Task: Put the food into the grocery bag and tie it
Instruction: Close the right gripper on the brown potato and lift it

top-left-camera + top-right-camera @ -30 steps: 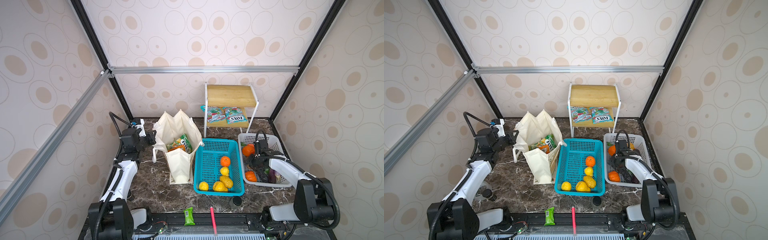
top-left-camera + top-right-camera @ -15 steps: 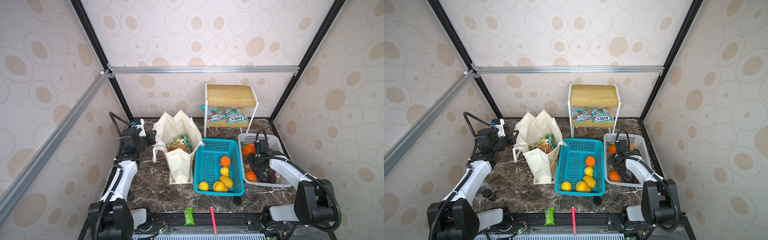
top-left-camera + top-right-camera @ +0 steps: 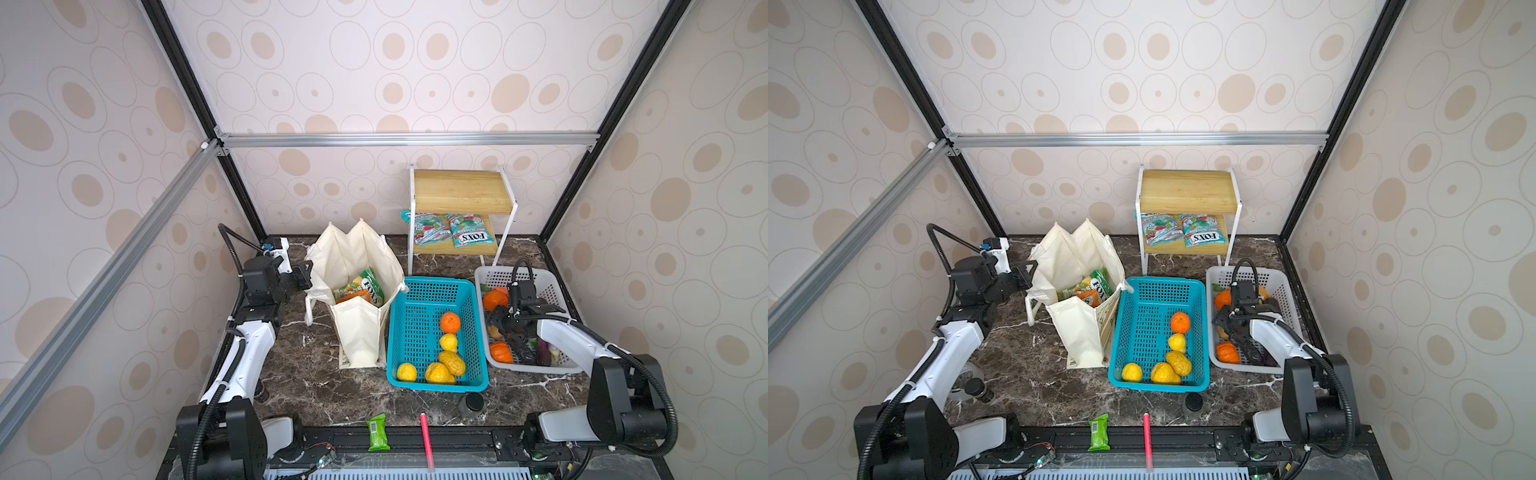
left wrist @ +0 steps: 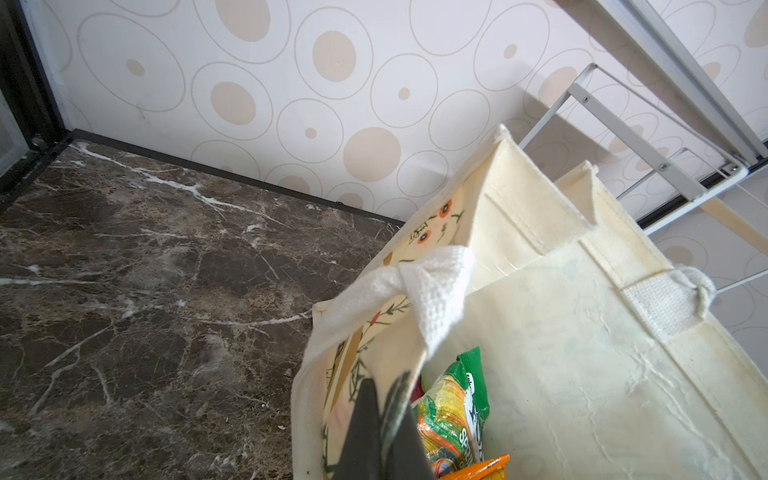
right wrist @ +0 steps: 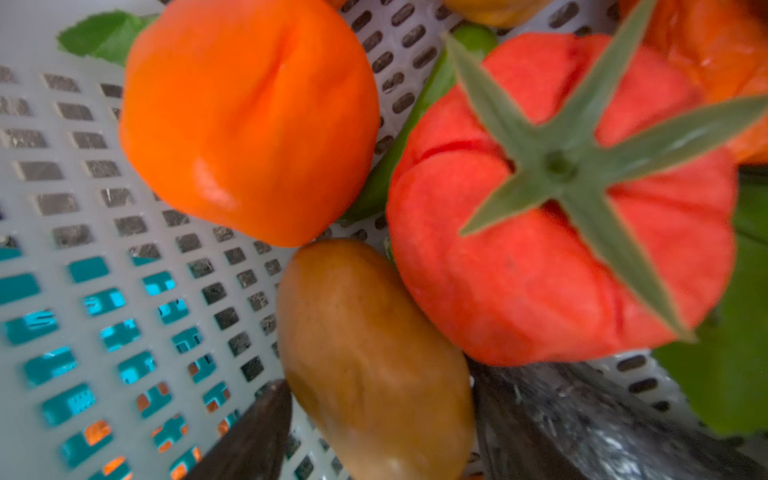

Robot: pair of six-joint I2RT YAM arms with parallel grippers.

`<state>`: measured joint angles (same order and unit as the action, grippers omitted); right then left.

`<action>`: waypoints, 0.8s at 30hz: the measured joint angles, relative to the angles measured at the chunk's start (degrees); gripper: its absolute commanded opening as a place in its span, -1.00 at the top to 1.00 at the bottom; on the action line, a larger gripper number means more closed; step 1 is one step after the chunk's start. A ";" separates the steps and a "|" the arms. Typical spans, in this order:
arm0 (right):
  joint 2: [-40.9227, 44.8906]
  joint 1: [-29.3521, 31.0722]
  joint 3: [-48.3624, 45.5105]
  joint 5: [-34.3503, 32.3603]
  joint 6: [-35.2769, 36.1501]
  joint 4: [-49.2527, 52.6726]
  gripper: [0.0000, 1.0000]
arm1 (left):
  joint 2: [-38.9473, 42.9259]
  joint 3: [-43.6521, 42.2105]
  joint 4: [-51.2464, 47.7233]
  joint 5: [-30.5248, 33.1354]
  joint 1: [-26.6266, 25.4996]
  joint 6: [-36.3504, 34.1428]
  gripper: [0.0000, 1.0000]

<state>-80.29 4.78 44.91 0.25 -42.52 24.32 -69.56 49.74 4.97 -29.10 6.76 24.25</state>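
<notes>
Grocery bag (image 4: 582, 353): cream canvas cloth, matt, faintly creased. Strap handle (image 4: 432, 282): white waffle-textured webbing. Green Fox's packet (image 4: 453, 407): glossy printed plastic film, crinkled. Tabletop (image 4: 145, 270): dark brown marble-look slab, white-veined, low polished sheen. Teal basket (image 3: 436, 281) and white basket (image 5: 83, 166): perforated moulded plastic, smooth. Shelf (image 3: 461, 191): pale grained wood boards on a white-painted metal frame. Toy tomato (image 5: 540, 270): matt red skin. Orange fruit (image 5: 249, 124): smooth, glossy. Potato (image 5: 374, 353): smooth brown, light sheen. Cross rail (image 3: 407, 139): bare brushed aluminium.

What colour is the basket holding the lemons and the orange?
Teal blue. The basket shows best in a top view.
</notes>
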 measured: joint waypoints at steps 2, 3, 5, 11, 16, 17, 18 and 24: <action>-0.31 -0.04 -0.48 0.00 0.00 -0.85 -0.40 | 0.00 0.00 0.00 0.00 0.00 0.00 1.00; -0.63 -0.15 -0.61 0.00 -0.02 -1.14 -0.39 | 0.00 0.00 0.00 0.00 0.00 0.00 1.00; -1.53 -0.35 -0.70 0.09 0.02 -1.66 -0.30 | 0.00 0.00 0.00 0.00 0.00 0.00 1.00; -2.93 -0.35 -1.20 0.92 0.15 -3.08 -0.12 | 0.00 0.00 0.00 0.00 0.00 0.00 1.00; -2.69 -0.35 -1.22 1.11 0.11 -3.06 0.01 | 0.00 0.00 0.00 0.00 0.00 0.00 1.00; -2.54 -0.35 -1.22 1.18 0.11 -2.86 0.02 | 0.00 0.00 0.00 -0.02 0.00 0.00 1.00; -2.34 -0.35 -1.27 1.27 0.11 -2.64 0.02 | 0.00 0.00 0.00 -0.02 0.00 0.00 1.00; 0.63 -0.35 -1.29 1.79 0.11 -0.76 0.02 | 0.00 0.00 0.02 -0.04 0.00 0.00 1.00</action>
<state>-79.66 4.43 43.62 2.04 -42.41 23.55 -69.56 49.74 4.99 -29.15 6.76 24.25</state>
